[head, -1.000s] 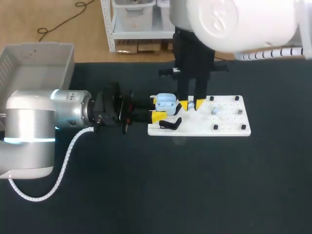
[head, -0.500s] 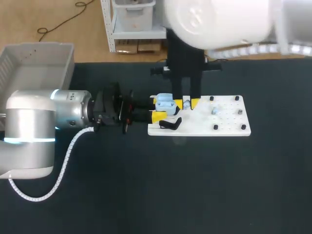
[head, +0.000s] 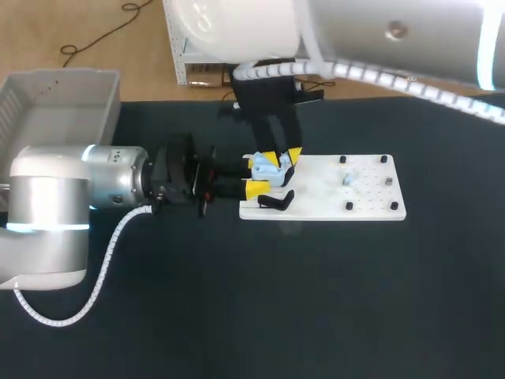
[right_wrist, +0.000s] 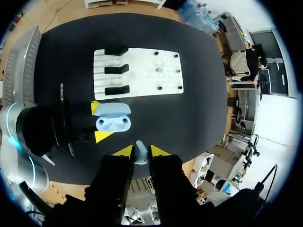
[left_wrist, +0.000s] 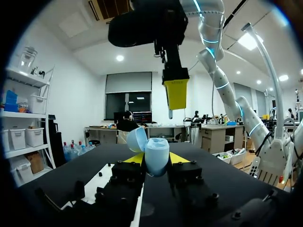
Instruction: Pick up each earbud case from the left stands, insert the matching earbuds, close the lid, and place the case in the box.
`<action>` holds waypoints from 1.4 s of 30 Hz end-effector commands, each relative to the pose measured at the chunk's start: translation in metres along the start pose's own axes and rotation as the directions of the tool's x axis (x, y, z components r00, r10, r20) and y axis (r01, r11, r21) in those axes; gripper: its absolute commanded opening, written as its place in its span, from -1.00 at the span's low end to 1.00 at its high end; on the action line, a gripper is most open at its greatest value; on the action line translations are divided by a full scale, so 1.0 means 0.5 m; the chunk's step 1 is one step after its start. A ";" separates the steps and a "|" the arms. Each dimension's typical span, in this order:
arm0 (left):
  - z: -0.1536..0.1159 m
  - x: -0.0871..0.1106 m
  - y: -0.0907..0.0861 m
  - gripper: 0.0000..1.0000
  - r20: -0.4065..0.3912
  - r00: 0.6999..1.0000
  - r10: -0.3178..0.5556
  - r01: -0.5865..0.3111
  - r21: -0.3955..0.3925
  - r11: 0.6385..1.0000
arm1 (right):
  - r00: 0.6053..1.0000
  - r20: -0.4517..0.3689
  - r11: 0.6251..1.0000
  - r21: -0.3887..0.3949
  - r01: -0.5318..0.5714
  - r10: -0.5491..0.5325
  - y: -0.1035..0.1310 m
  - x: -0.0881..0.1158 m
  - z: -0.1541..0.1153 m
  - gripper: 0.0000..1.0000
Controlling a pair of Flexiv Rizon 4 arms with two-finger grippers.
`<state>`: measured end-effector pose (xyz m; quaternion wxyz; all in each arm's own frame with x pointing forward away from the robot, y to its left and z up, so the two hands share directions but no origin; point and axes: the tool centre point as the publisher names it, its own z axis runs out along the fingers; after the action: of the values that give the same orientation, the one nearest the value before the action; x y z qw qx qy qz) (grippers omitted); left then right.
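My left gripper (head: 259,175) reaches in from the left and is shut on a light blue earbud case (head: 268,164), whose lid stands open at the white board's left end. In the left wrist view the open case (left_wrist: 156,153) sits between my fingers. My right gripper (head: 283,158) hangs straight above the case and is shut on a pale earbud (right_wrist: 140,155). Seen from the right wrist, the open case (right_wrist: 113,124) lies just ahead of the tips. A second earbud (head: 348,180) rests on the board.
The white board (head: 371,201) lies mid-table, with black stands (right_wrist: 116,69) along its left end and small pegs to the right. A grey bin (head: 59,103) stands at the back left corner. The black tabletop stretches wide in front of the board.
My right arm has moved left from over the board's middle to above the case, carrying the earbud. The left arm and the case have stayed put.
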<state>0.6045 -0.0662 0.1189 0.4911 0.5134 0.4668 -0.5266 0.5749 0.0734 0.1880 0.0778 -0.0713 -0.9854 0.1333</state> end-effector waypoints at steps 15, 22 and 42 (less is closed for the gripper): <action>0.035 0.016 -0.006 -1.00 -0.021 1.000 0.009 -0.010 -0.033 0.999 | 1.000 -0.005 1.000 -0.018 0.014 -0.014 0.002 -0.006 0.006 -1.00; 0.035 0.016 -0.003 -1.00 -0.005 1.000 0.016 -0.016 -0.058 0.998 | 1.000 -0.003 1.000 -0.026 0.017 -0.018 -0.004 -0.012 0.010 -1.00; 0.033 0.015 -0.003 -1.00 0.002 1.000 0.016 -0.016 -0.067 0.998 | 0.990 0.008 0.986 -0.095 -0.136 0.137 -0.013 -0.028 0.038 -1.00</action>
<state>0.6032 -0.0830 0.1121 0.5104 0.5009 0.4789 -0.5091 0.5949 0.0698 0.1713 0.0707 -0.1345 -0.9824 0.1087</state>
